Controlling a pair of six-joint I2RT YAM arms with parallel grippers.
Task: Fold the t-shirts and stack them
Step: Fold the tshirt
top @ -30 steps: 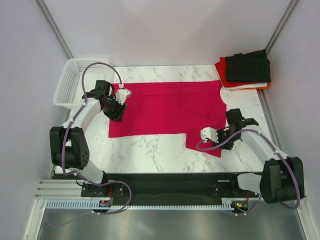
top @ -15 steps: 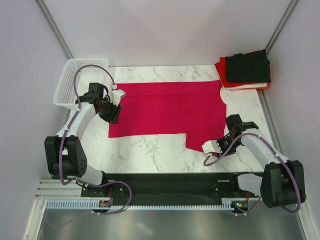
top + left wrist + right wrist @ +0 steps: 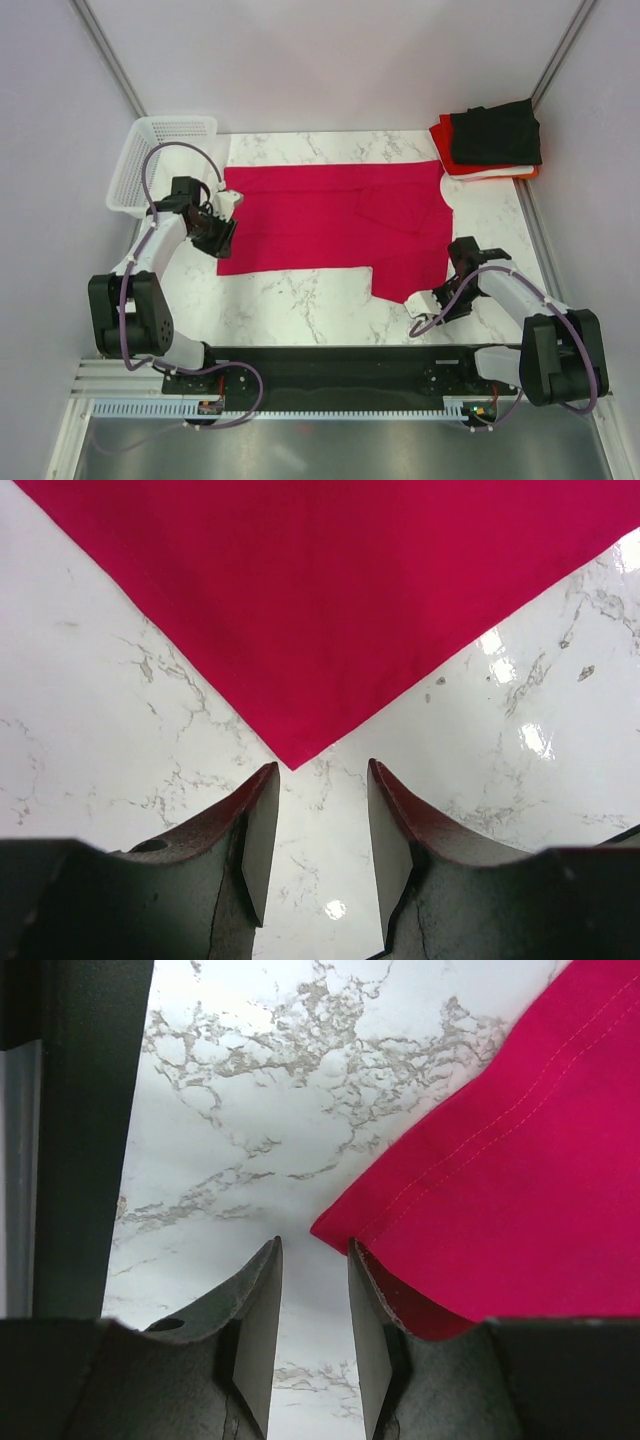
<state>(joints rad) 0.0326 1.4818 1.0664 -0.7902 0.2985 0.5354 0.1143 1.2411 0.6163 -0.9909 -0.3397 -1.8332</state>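
Note:
A crimson-pink t-shirt (image 3: 330, 215) lies spread flat on the marble table. My left gripper (image 3: 220, 245) hovers at its near left corner. In the left wrist view that corner (image 3: 292, 760) points into the gap of the open left gripper (image 3: 320, 780), with only marble between the fingers. My right gripper (image 3: 440, 300) sits at the shirt's near right corner. It is open (image 3: 313, 1255); the stitched hem corner (image 3: 330, 1225) lies just ahead of the gap, and its right finger (image 3: 372, 1290) overlaps the cloth edge. Folded t-shirts are stacked at the back right: black (image 3: 497, 133) over orange-red (image 3: 443, 140) and white (image 3: 490, 174).
A white mesh basket (image 3: 140, 170) stands at the back left corner, close to the left arm. Grey walls close in the table's sides and back. Bare marble (image 3: 300, 305) runs between the shirt and the arm bases.
The left gripper has drawn back off the shirt toward its near left corner. The right gripper has slid toward the front edge, off the cloth to its corner. Both jaws narrowed slightly.

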